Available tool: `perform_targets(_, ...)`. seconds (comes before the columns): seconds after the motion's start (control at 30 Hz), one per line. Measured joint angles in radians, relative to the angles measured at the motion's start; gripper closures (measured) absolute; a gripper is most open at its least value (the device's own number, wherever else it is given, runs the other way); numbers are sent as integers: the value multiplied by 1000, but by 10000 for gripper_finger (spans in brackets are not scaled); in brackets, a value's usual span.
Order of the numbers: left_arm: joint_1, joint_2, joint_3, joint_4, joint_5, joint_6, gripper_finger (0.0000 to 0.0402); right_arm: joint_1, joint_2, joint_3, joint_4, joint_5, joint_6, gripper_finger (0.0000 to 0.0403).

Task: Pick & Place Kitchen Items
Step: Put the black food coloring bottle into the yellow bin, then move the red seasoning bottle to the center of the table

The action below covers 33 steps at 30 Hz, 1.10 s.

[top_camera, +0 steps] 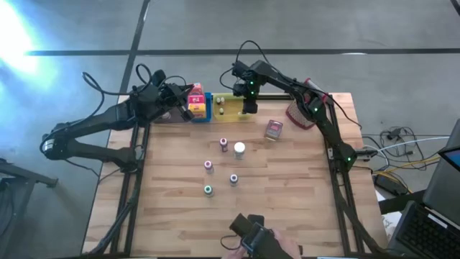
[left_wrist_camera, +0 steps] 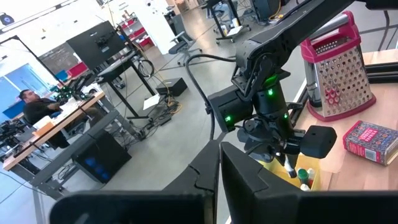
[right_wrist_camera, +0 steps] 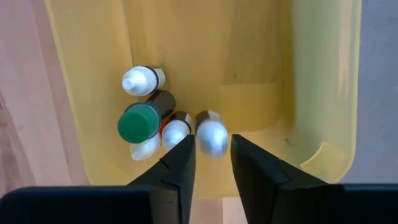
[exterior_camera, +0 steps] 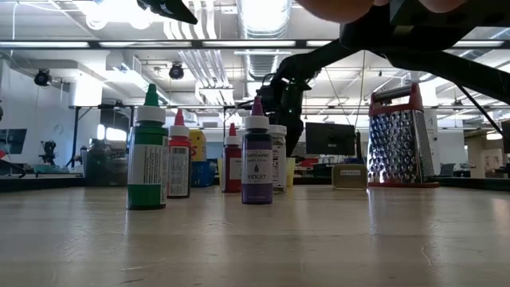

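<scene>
Beside the grater (top_camera: 300, 113): five small bottles (top_camera: 223, 144) are counted standing on open tabletop, one red tin (top_camera: 273, 129), five bottles in the yellow tray (right_wrist_camera: 323, 93).

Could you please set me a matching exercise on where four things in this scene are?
Things:
1. grater
2. red tin
3. right gripper
4. violet bottle

Places:
A. over the yellow tray, above the bottles in it
B. upright near the table's far right corner
C. standing mid-table among other loose bottles
D. on bare wood between the yellow tray and the grater

Pairs: 1-B, 2-D, 3-A, 4-C
</scene>
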Motion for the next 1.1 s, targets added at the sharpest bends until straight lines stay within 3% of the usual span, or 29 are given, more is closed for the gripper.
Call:
perform_targets(0.67, 0, 0, 0, 0, 0, 0, 380, 10, -53, 21, -14, 34, 16, 255)
perform_targets(1.0, 0, 0, 0, 0, 0, 0, 380, 36, -167, 21, -261, 7, 219, 242)
perform_targets(1.1, 0, 0, 0, 1, 0, 0, 380, 41, -191, 14, -260, -10, 292, 250)
